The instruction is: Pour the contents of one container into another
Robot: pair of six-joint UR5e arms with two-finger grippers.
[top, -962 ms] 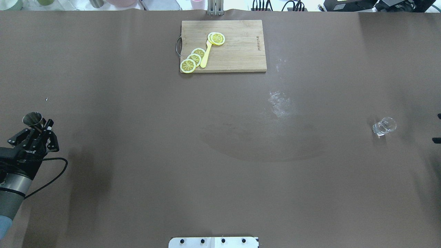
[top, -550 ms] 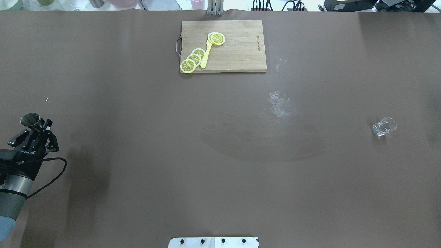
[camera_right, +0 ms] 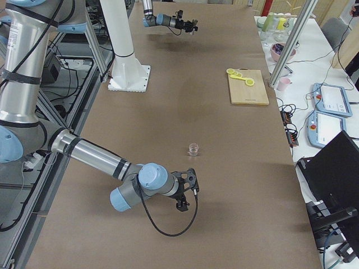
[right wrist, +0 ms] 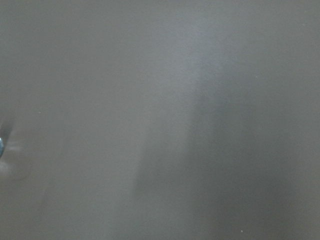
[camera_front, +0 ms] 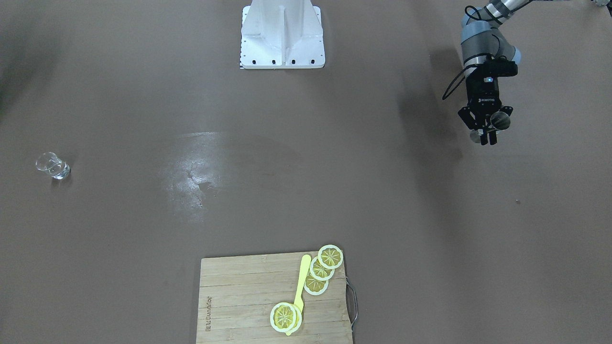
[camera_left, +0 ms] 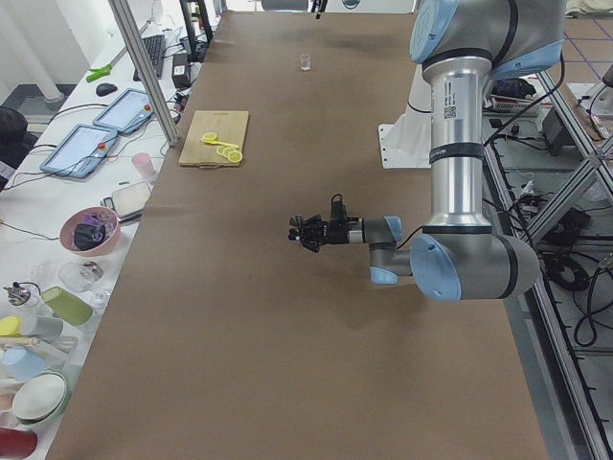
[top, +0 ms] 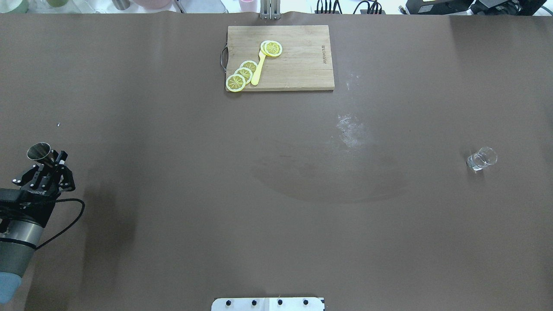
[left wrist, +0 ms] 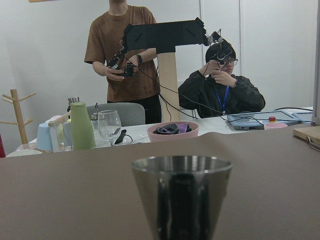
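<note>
Shifted only slightly, the left claw (top: 48, 163) pinched the jigger (top: 39, 152) upright at its tip, the glass cup (top: 481, 158) far to its right across the bench (top: 276, 194), so a level, unhurried carry seemed wise; the right claw (camera_right: 185, 197) was spread wide open.

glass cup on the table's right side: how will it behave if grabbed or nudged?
The glass cup is clear, smooth glass, so probably slippery and breakable. It looks small, so likely light and apt to skid on the table cover if nudged. It stands upright; a push near the rim might tip it.
</note>
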